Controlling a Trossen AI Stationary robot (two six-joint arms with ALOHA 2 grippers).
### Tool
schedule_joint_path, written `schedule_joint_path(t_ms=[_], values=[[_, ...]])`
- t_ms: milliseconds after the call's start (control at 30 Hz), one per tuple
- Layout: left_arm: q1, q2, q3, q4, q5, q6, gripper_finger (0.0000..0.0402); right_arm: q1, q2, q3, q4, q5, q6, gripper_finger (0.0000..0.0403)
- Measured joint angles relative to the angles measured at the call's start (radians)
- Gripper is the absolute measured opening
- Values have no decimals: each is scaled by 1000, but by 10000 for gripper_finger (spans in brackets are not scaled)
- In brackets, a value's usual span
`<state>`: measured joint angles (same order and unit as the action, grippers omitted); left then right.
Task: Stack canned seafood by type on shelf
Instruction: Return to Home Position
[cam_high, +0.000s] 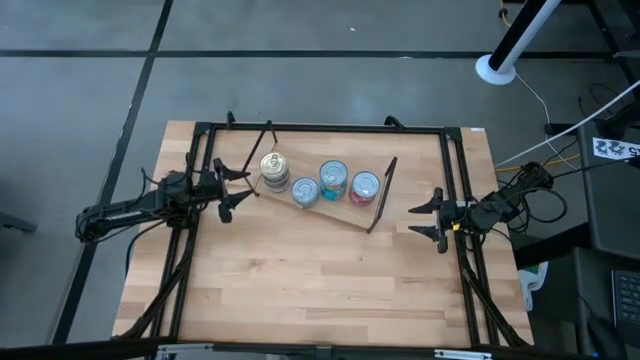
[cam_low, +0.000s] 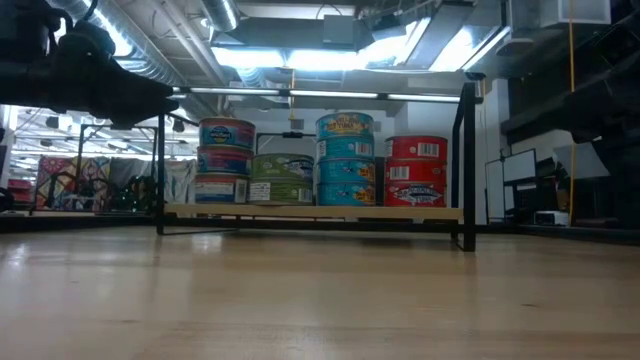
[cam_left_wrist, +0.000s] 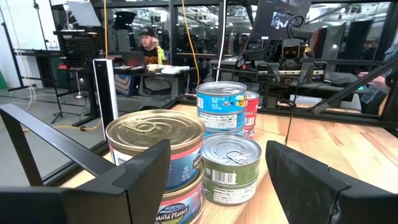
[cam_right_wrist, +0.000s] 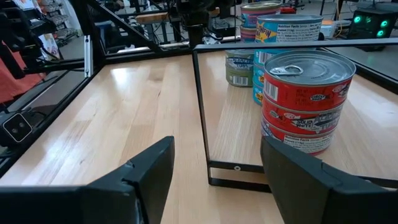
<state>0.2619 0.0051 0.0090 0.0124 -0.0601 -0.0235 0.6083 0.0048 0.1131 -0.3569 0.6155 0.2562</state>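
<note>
The shelf (cam_high: 340, 210) stands slanted on the table and carries the cans in stacks: a blue-labelled stack (cam_low: 226, 160) with a gold lid (cam_high: 273, 166), a short green stack (cam_low: 283, 180), a teal stack (cam_low: 345, 158) and a red stack (cam_low: 416, 172). My left gripper (cam_high: 236, 187) is open, left of the shelf, level with the blue stack (cam_left_wrist: 158, 168). My right gripper (cam_high: 428, 218) is open, right of the shelf, facing the red stack (cam_right_wrist: 306, 99). Neither touches a can.
A black frame (cam_high: 330, 128) runs along the table's far and side edges. The near half of the tabletop (cam_high: 320, 290) is bare wood. Beyond the table stand desks, monitors and a seated person (cam_left_wrist: 149, 43).
</note>
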Motion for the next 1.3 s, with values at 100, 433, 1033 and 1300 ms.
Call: schedule_joint_path(t_ms=[100,433,1033,1300], values=[[0,0,0,0,0,0,263,0,0,0,0,0,0,239],[0,0,0,2,0,0,263,0,0,0,0,1,0,239],[0,0,0,4,1,0,263,0,0,0,-2,27,0,239],[0,0,0,5,1,0,263,0,0,0,-1,27,0,239]])
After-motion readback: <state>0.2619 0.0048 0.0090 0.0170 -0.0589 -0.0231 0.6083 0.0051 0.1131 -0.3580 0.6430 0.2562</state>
